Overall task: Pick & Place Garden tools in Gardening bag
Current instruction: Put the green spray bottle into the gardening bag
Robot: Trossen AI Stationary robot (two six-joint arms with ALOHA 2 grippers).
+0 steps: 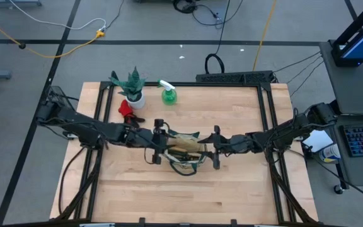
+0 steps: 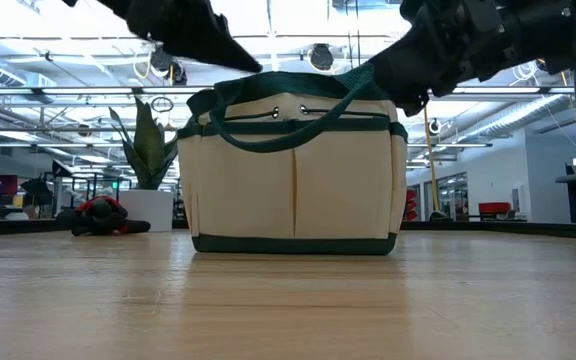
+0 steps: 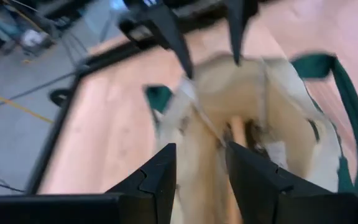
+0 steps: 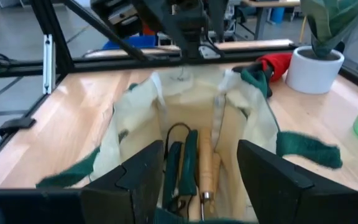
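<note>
Bag point(image 1: 186, 155) stands near the middle of the worktop point(image 1: 232, 195), between the two arms, with its mouth spread wide. Inside it, the right wrist view shows a wooden handle point(image 4: 207, 167) lying beside the dark shears point(image 4: 183, 168).

Left end effector point(image 1: 161, 141) is at the left rim of the bag. Its fingers point(image 3: 157, 180) are apart, and I see nothing between them; whether they touch the canvas I cannot tell. Right end effector point(image 1: 215, 150) is at the right rim, its fingers point(image 4: 135, 174) standing part open over the mouth, also with nothing held.

Far on the worktop, to the left, a plant point(image 1: 132, 85) stands in a white pot. A red item point(image 1: 126, 108) lies just beside the pot, on its near side. A green bottle point(image 1: 167, 93) with a white nozzle stands to the right of the plant, apart from it. In the low view the bag point(image 2: 294, 170) stands upright, and its dark handles point(image 2: 278, 115) hang over the front.
</note>
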